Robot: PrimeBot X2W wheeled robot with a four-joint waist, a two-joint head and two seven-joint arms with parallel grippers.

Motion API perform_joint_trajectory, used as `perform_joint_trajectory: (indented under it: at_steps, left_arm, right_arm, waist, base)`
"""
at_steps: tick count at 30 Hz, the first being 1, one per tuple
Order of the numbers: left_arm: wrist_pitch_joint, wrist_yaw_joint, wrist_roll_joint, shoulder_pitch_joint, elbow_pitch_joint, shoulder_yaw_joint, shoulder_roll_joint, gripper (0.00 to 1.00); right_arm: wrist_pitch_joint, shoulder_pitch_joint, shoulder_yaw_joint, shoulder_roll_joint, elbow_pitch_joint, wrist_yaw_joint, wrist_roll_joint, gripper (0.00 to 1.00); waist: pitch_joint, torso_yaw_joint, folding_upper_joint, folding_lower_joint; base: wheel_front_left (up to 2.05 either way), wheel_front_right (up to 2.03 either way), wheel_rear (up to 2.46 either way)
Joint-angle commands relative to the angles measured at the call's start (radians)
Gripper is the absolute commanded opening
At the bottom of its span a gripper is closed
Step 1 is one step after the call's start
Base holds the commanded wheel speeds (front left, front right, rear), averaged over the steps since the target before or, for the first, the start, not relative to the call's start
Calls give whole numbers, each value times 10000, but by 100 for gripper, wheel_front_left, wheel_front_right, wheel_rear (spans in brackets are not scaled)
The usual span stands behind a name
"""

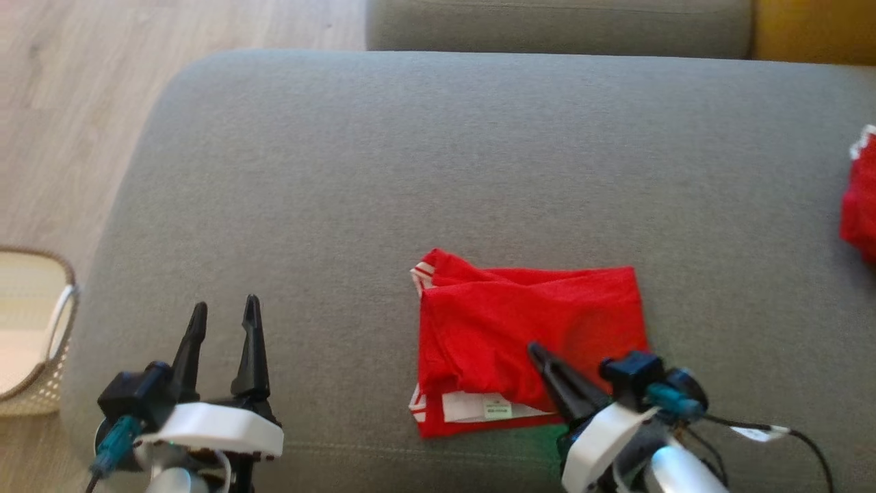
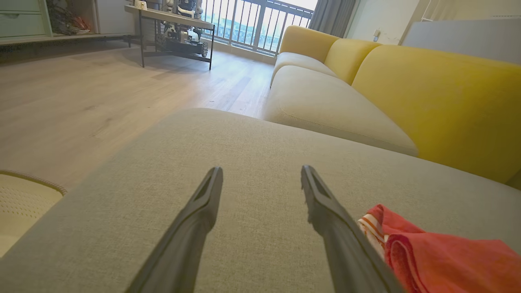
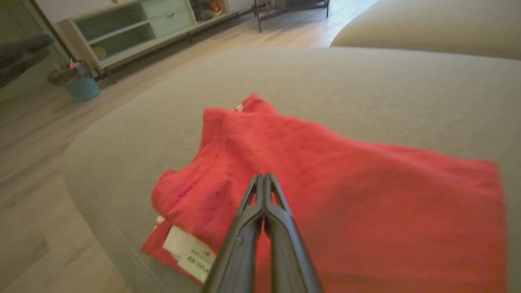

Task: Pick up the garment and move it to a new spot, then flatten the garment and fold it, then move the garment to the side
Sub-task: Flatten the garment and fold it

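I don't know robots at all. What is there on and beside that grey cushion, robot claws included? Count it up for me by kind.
Red garments: 2, the folded red garment and a second red garment at the right edge
Baskets: 1, the woven basket on the floor
Grippers: 2, the left gripper open, the right gripper shut over the folded one
Total: 5
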Motion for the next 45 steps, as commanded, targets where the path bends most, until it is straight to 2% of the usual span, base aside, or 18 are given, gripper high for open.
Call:
perform_joint_trajectory:
  at_steps: [1, 9, 13, 20, 27, 31, 35, 40, 45]
  left_arm:
    - [-57, 1, 107, -497, -280, 306, 70, 100]
    - [-57, 33, 53, -586, -283, 312, 70, 100]
    - [-57, 52, 35, -569, -270, 383, 70, 100]
    - [-57, 42, 48, -541, -260, 433, 70, 100]
    - [-57, 85, 23, -544, -289, 495, 70, 100]
    - [-57, 92, 26, -532, -325, 563, 70, 100]
    - [-57, 106, 22, -480, -402, 622, 70, 100]
    - [-57, 98, 4, -489, -462, 595, 70, 100]
    - [-57, 132, 2, -444, -541, 577, 70, 100]
  right_arm:
    - [79, -481, 308, 77, -108, -2, 96, 0]
    - [883, -1046, 914, 105, 1275, -2, 359, 0]
    - [1005, -1154, 1538, 113, 1529, -2, 1012, 0]
    - [971, -1296, 2417, 116, 1656, -2, 1751, 0]
    - [782, -1659, 2695, 117, 1933, -2, 2157, 0]
    - [396, -1957, 2080, 117, 1889, -2, 2097, 0]
    - [-84, -2196, 755, -170, 1435, -2, 1717, 0]
    - [-386, -2081, -782, -570, 493, -2, 1293, 0]
    - [-560, -1660, -2234, -646, -613, -2, 908, 0]
  waist:
    - [65, 217, 0, 0]
    - [239, 941, 0, 0]
    - [234, 1161, 0, 0]
    - [175, 1283, 0, 0]
    - [158, 1108, 0, 0]
    - [133, 818, 0, 0]
    - [-13, 327, 0, 0]
    - [-127, -109, 0, 0]
    - [-243, -458, 0, 0]
  base:
    - [0, 0, 0]
    - [0, 0, 0]
    - [0, 0, 0]
    - [0, 0, 0]
    - [0, 0, 0]
    - [0, 0, 0]
    - [0, 0, 0]
    - [0, 0, 0]
    - [0, 0, 0]
